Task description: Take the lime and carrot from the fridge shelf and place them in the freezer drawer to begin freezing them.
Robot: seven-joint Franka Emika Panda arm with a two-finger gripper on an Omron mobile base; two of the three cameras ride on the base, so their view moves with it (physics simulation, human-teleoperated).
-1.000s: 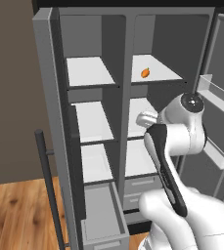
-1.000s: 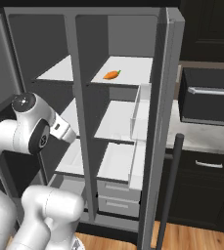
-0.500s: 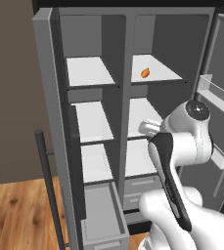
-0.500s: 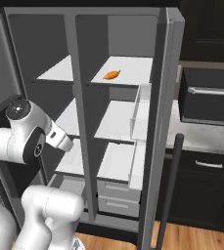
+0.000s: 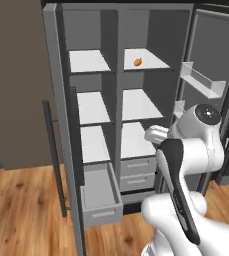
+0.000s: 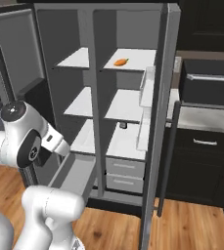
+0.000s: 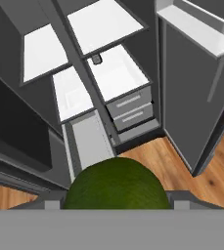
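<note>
Freezer drawer [image 5: 100, 192]: pulled out, bottom left; far end hidden under shelves; lime [image 7: 114, 183]: lower part hidden, clamped in the part-open gripper [image 7: 114, 202], fingertips barely visible; carrot [image 5: 137, 62]: unmoved on top right fridge shelf [image 5: 153, 61]; arm lower than before.

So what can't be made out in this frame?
- Hand, hand view: the lime covers the gap between the fingertips, and the gripper's own body hides its lower half.
- Freezer drawer, right base view: the arm hides its front edge.
- Carrot, left base view: too small to tell which way it tapers.
</note>
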